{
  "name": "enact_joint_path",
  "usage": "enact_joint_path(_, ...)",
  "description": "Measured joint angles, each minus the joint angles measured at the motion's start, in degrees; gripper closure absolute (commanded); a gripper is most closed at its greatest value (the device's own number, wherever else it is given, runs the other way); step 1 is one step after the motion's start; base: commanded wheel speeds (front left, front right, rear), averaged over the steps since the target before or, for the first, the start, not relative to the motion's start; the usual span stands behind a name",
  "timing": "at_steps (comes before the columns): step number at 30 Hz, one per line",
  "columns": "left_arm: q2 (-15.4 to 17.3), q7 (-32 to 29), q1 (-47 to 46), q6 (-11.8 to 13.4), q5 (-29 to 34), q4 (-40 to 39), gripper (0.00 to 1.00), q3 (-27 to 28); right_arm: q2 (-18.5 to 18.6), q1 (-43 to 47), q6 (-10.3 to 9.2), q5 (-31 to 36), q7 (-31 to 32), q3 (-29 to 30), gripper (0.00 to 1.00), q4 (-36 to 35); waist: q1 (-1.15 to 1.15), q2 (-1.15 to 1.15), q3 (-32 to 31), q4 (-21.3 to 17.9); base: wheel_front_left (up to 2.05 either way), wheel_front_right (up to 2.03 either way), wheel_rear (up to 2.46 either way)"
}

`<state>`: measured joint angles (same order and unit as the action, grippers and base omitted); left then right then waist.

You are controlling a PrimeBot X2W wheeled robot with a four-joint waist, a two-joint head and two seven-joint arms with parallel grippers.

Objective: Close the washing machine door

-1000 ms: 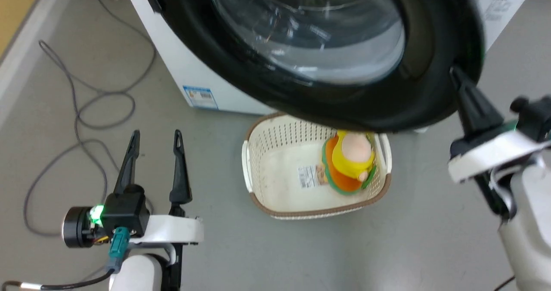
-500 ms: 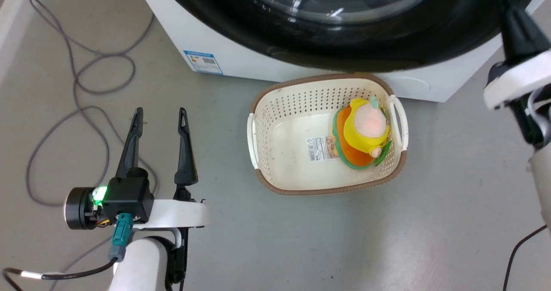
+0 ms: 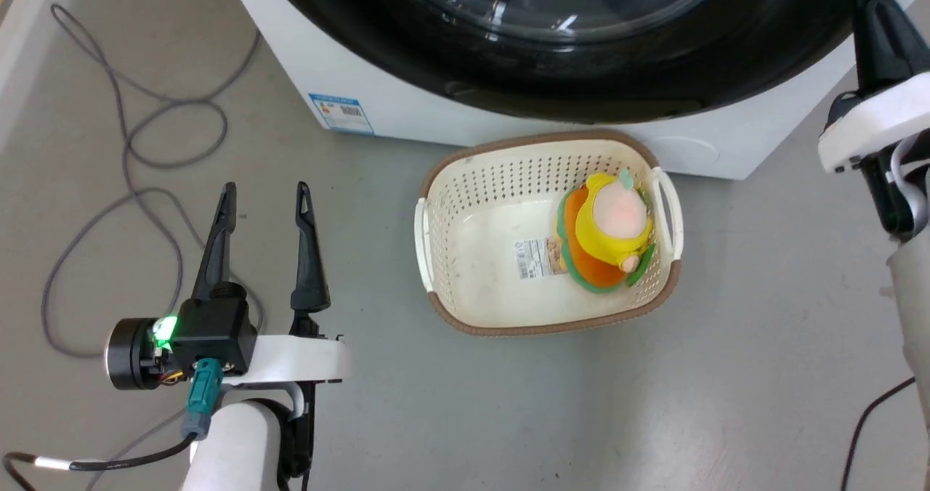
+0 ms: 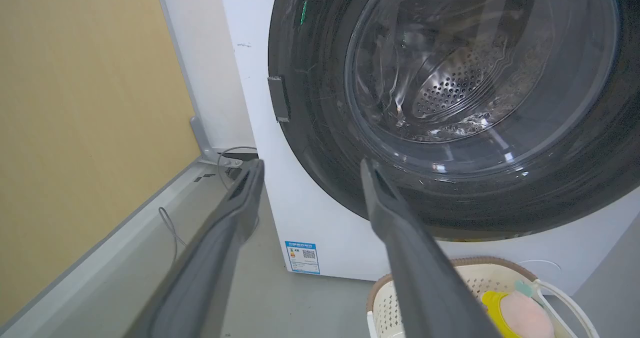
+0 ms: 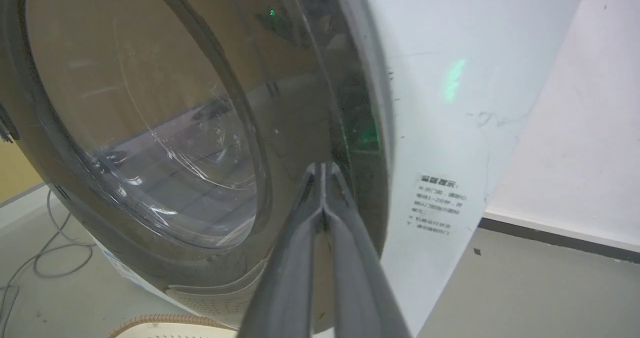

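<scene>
Item, washing machine door (image 3: 567,41): a second ago I had it swung out over the basket (image 3: 472,186), and it now lies flat against the front of the washing machine (image 3: 378,106). I judge it shut or nearly so, though I cannot see whether the latch has caught. Item, right gripper (image 5: 322,170): fingers pinched together on nothing, tips at the door's right rim and seemingly touching it, so one more firm push may be wanted. Item, left gripper (image 3: 265,189): fingers spread, idle low over the floor, well apart from the door.

Head looks down; wrists near, sharing washing machine door (image 4: 320,143).
</scene>
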<state>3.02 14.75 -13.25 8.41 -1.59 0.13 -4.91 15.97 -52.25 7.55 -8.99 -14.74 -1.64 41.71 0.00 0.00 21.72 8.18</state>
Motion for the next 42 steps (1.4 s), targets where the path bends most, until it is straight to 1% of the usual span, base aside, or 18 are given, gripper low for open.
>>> enact_joint_path(4, 0.1, 0.0, 0.2, 0.0, 0.0, 0.5, 0.00, 0.7, -0.9, 2.4, -0.01, 0.9, 0.0, 1.1, 1.00, -4.0, 0.00, 0.00, -1.7, -0.8, 0.00, 0.00, 0.00)
enact_joint_path(12, 0.7, 0.0, 3.7, 0.0, 0.0, 1.9, 0.00, 2.3, -3.9, 13.5, -0.01, 4.4, 0.0, 4.3, 1.00, -21.5, 0.00, 0.00, -7.1, -3.6, 0.00, 0.00, 0.00)
enact_joint_path(15, 1.1, 0.0, 4.5, 0.0, 0.1, 2.6, 0.00, 2.7, -6.0, 18.4, -0.01, 5.0, 0.0, 5.3, 1.00, -26.4, 0.00, 0.00, -9.2, -4.8, 0.00, 0.00, 0.00)
enact_joint_path(19, 1.3, 0.0, 6.5, -0.1, 0.1, 3.7, 0.00, 3.0, -8.8, 25.7, -0.01, 5.6, 0.0, 5.1, 1.00, -31.5, -0.01, 0.00, -11.9, -6.4, 0.00, 0.00, 0.00)
enact_joint_path(23, 1.3, 0.0, 8.3, -0.4, 0.1, 4.2, 0.00, 3.1, -10.7, 33.5, -0.01, 5.2, 0.0, 4.4, 1.00, -34.5, -0.01, 0.00, -14.6, -7.8, 0.00, 0.00, 0.00)
enact_joint_path(31, 1.3, 0.0, 11.2, -0.9, 0.0, 5.2, 0.00, 3.2, -12.3, 43.1, -0.01, 0.6, 0.0, 2.4, 1.00, -34.8, -0.01, 0.00, -18.6, -10.4, 0.00, 0.00, 0.00)
enact_joint_path(32, 1.3, 0.0, 11.5, -1.0, 0.0, 5.3, 0.00, 3.2, -12.4, 44.0, -0.01, 0.3, 0.0, 2.1, 0.73, -34.8, -0.01, 0.00, -18.9, -10.6, 0.00, 0.00, 0.00)
enact_joint_path(33, 1.3, 0.0, 11.7, -1.0, 0.0, 5.5, 0.00, 3.1, -12.5, 45.0, -0.01, 0.2, 0.0, 1.8, 0.15, -34.7, -0.01, 0.00, -19.3, -10.7, 0.00, 0.00, 0.00)
enact_joint_path(34, 1.3, 0.0, 11.9, -1.0, 0.0, 5.7, 0.00, 3.1, -12.6, 46.1, -0.01, 0.2, 0.0, 1.7, 0.00, -34.7, -0.01, 0.00, -19.6, -10.7, 0.00, 0.00, 0.00)
enact_joint_path(36, 1.3, 0.0, 12.2, -1.1, 0.0, 5.8, 0.00, 3.0, -12.7, 47.8, -0.01, 0.0, 0.0, 1.7, 0.00, -34.7, -0.01, 0.00, -20.0, -10.7, 0.00, 0.00, 0.00)
enact_joint_path(40, 1.2, 0.0, 12.3, -1.5, 0.0, 5.9, 0.00, 2.8, -12.8, 50.2, -0.01, -2.9, 0.0, 2.0, 0.00, -34.7, -0.01, 0.00, -20.5, -10.5, 0.00, 0.00, 0.00)
enact_joint_path(42, 1.2, 0.0, 12.6, -1.5, 0.0, 5.9, 0.00, 2.7, -12.8, 51.1, -0.02, -3.2, 0.0, 2.0, 0.00, -34.7, -0.01, 0.00, -20.6, -10.5, 0.00, 0.00, 0.00)
